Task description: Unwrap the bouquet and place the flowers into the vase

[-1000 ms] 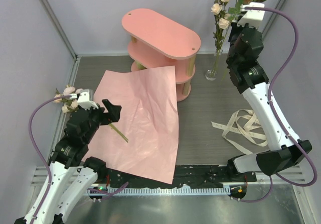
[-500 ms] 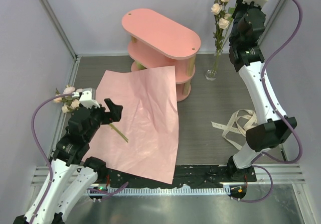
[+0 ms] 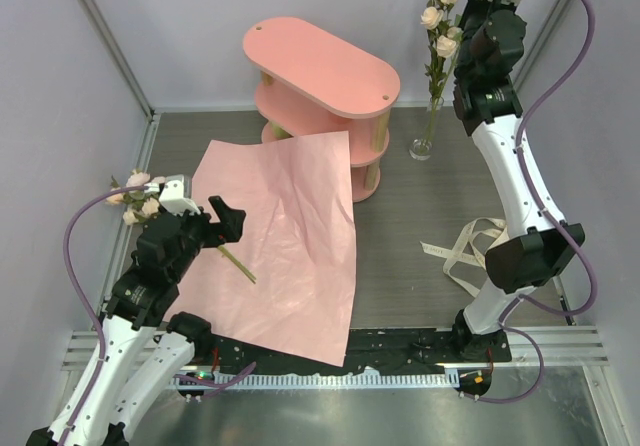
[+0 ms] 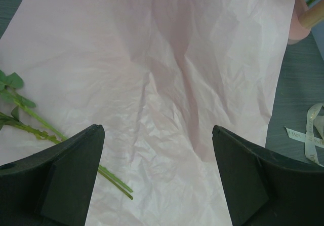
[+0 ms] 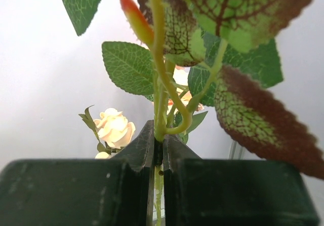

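Glass vase (image 3: pixel 422 149) at 1 o'clock; R claw (image 5: pixel 158 144) clenched on stem (image 5: pixel 157 59), high near it. I'd keep stem plumb, lower slow into neck. L claw (image 4: pixel 157 135) released over paper (image 4: pixel 167 59).

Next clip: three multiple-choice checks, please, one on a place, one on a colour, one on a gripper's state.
1. The ribbon lies, relative to the paper: A) on top of it B) to its right, on the table C) to its left.
2. The paper's upper side is: A) pink B) green C) white.
3. The right gripper has its jaws: A) wide open B) shut on a flower stem C) shut on nothing.
Answers: 1 B, the top view shows it there; 2 A, it is plainly pink; 3 B, the stem sits pinched between them.
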Robot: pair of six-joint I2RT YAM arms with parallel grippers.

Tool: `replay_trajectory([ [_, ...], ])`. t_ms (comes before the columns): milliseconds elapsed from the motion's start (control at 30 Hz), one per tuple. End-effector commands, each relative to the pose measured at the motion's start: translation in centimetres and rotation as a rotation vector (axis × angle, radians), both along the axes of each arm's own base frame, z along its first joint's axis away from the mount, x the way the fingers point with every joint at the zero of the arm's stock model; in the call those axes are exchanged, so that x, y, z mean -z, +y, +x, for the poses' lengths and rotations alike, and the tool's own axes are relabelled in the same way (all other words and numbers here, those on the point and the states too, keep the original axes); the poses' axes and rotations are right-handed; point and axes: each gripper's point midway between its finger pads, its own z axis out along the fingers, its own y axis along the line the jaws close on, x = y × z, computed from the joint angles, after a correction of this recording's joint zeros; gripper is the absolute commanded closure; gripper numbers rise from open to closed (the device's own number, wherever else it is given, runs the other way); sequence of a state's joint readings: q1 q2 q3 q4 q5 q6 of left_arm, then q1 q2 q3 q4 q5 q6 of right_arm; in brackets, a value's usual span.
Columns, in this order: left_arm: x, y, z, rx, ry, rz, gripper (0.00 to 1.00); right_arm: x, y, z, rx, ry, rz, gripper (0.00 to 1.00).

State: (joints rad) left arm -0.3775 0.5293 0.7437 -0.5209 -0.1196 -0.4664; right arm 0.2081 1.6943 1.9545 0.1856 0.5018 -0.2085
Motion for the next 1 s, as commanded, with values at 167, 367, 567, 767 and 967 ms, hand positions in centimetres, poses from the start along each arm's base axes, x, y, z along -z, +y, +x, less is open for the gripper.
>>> replay_trajectory([
  [167,-1.4,-0.2,0.5,0.007,-0.048,-0.012,0.08,-0.4,0.1,0.2,-0.002,-0.050,-0.005,0.99],
  [367,-1.3,-0.2,0.5,0.008,-0.045,-0.012,0.08,1.5,0.3,1.0,-0.009,-0.023,0.000,0.99],
  [567,-1.3,-0.3,0.5,0.010,-0.044,-0.011,0.08,4.4,0.5,1.6,-0.012,0.020,-0.001,0.99],
  [767,-1.3,-0.3,0.5,0.010,-0.045,-0.012,0.08,7.5,0.7,2.4,-0.025,0.062,-0.005,0.99],
  [967,-1.4,-0.3,0.5,0.011,-0.048,-0.013,0.08,10.4,1.3,3.4,-0.044,0.093,-0.017,0.99],
])
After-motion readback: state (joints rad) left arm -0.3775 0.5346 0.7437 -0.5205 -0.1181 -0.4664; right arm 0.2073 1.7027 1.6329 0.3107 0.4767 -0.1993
